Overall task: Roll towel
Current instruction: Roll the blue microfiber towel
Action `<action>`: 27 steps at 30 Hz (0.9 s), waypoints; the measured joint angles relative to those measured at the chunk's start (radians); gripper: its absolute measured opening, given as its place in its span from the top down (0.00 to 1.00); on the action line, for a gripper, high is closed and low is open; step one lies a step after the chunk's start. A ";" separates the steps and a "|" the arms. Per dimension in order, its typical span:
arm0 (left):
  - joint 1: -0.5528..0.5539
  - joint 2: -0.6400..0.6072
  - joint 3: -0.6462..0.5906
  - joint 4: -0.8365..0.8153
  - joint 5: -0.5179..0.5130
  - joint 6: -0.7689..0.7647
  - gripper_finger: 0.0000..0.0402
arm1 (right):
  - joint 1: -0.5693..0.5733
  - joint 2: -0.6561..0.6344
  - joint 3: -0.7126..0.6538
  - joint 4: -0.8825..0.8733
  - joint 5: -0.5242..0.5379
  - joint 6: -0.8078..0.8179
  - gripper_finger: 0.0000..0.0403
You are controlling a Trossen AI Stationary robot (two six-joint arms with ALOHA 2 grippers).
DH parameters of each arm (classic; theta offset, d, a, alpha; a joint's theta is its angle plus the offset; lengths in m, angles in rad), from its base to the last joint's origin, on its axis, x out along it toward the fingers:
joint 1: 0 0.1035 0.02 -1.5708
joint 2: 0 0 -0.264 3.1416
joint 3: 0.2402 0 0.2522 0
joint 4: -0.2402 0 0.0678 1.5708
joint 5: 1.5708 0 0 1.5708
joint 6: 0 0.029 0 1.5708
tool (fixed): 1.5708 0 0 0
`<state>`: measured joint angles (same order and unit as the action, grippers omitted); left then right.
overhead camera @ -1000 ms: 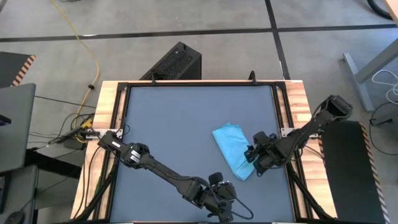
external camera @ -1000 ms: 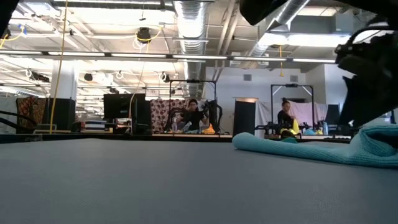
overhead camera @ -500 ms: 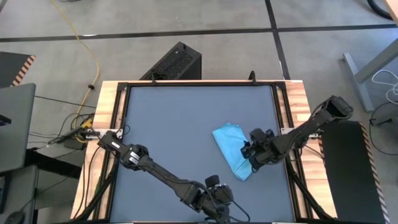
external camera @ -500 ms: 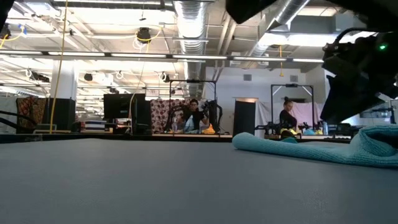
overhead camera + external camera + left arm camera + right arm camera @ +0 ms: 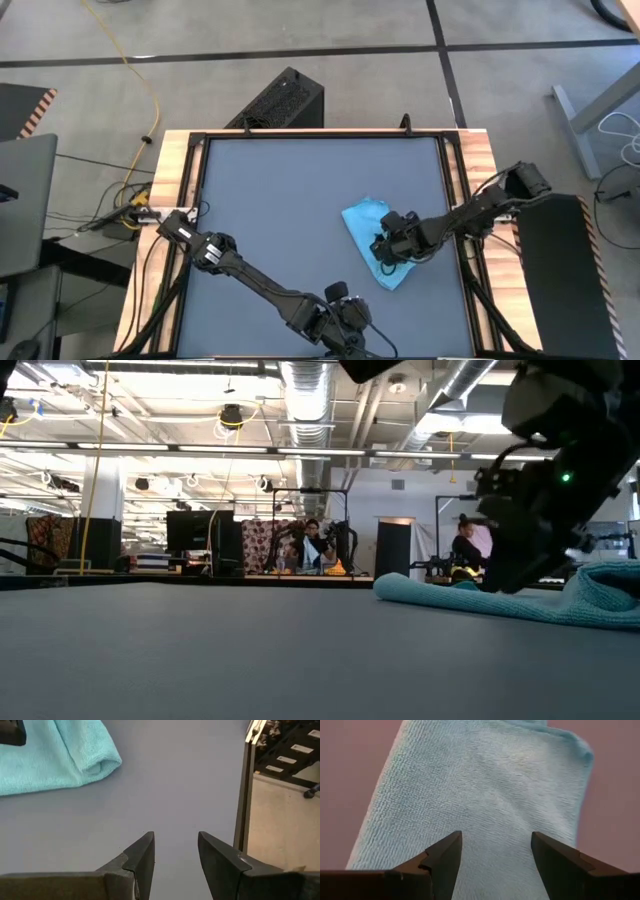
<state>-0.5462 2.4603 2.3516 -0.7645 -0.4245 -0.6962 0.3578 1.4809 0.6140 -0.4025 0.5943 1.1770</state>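
Right gripper (image 5: 381,247) now farther over towel (image 5: 362,226), jaws apart.

From above I see the dark grey counter (image 5: 290,190), edged on both sides by pale wooden rails (image 5: 168,200). A black ribbed box (image 5: 280,100) sits on the floor just beyond the counter's far edge. A yellow cable (image 5: 140,70) snakes across the grey floor (image 5: 300,30) toward a tangle of wires near the counter's left side. A grey desk leg (image 5: 580,110) shows at the right edge. Looking level across the counter, I see a big workshop hall with ceiling ducts (image 5: 310,390), strip lights, a dark monitor (image 5: 195,530), and 2 people (image 5: 312,542) far off behind benches.
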 joint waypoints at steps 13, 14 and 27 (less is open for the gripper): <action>-0.010 0.000 0.000 -0.033 0.000 -0.025 0.65 | -0.013 0.093 0.001 0.142 0.006 -0.015 0.34; -0.010 0.000 0.000 -0.033 0.000 -0.024 0.65 | -0.017 0.091 0.000 0.158 0.004 -0.022 0.34; -0.009 0.000 0.000 -0.032 -0.001 -0.020 0.65 | -0.077 0.091 -0.001 0.403 -0.036 -0.096 0.34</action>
<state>-0.5552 2.4603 2.3516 -0.7967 -0.4251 -0.7166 0.2804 1.5719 0.6132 0.0002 0.5587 1.0812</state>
